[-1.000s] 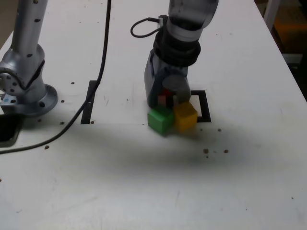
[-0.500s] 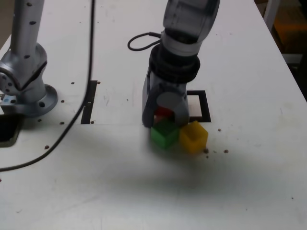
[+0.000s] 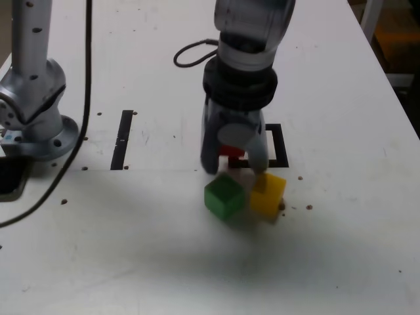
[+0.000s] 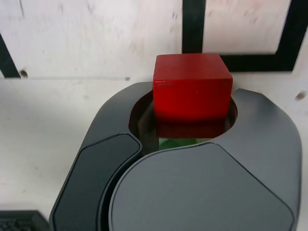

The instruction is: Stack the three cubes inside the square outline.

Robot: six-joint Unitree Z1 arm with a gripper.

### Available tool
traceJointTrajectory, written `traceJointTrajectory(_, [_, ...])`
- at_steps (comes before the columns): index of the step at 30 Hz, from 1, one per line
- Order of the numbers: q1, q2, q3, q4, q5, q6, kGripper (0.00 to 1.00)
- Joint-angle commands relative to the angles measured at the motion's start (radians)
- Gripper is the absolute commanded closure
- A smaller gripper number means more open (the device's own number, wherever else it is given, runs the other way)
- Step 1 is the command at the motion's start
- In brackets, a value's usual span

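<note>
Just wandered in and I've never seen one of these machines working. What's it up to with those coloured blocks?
A single robot arm is handling toy cubes on a white table. Its gripper is shut on the red cube, right beside a black tape square outline. The green cube and yellow cube sit on the table just in front of that square, outside it. Nothing is stacked yet.

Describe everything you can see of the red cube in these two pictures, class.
The red cube is a small matte block with sharp edges and plain faces, apparently solid. It sits in the closed claw, gripped between the dark grey jaws, roughly level. In the exterior view only a sliver shows under the arm, beside the near corner of the square outline, not inside it. Whether it touches the table cannot be told.
</note>
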Motion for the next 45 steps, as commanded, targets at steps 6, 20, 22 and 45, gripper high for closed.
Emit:
traceJointTrajectory(6, [0.059, 0.008, -0.021, -0.007, 0.056, 0.017, 0.79])
traceJointTrajectory(20, [0.090, 0.070, -0.038, -0.066, 0.056, 0.068, 0.79])
traceJointTrajectory(22, [0.090, 0.077, -0.039, -0.074, 0.055, 0.070, 0.79])
traceJointTrajectory(45, [0.090, 0.082, -0.009, -0.083, 0.029, 0.098, 0.38])
